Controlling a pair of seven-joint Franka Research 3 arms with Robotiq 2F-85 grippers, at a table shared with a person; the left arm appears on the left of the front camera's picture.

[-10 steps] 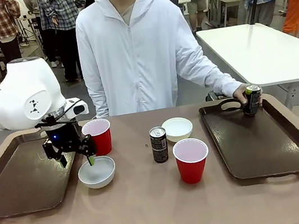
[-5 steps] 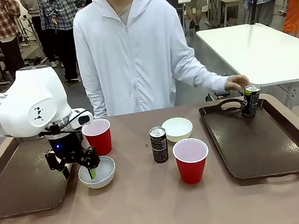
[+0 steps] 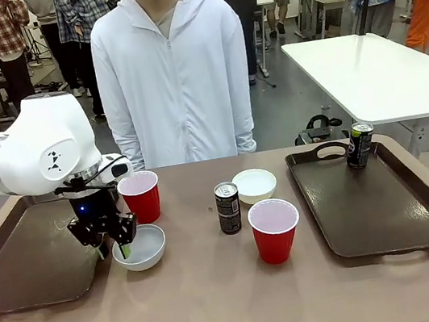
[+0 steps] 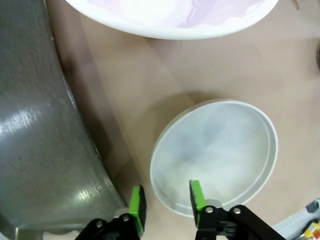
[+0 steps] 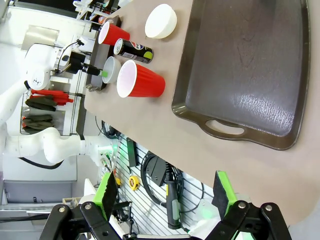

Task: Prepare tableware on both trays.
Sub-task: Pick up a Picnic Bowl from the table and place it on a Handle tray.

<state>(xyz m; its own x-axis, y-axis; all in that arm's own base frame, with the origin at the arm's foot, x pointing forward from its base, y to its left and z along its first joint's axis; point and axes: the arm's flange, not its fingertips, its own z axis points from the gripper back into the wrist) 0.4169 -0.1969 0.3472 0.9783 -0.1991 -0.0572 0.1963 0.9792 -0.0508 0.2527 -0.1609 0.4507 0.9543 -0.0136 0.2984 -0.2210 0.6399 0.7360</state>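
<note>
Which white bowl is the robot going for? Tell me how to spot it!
Find the brown tray on the robot's left. Just beside its inner edge, on the tabletop near a red cup, sits a white bowl. Unlike the other bowl by the can, it has the left gripper straddling its rim.

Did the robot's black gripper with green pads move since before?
Yes. The left gripper dropped lower beside the red plastic cup, straddling the rim of the small round white bowl.
</note>
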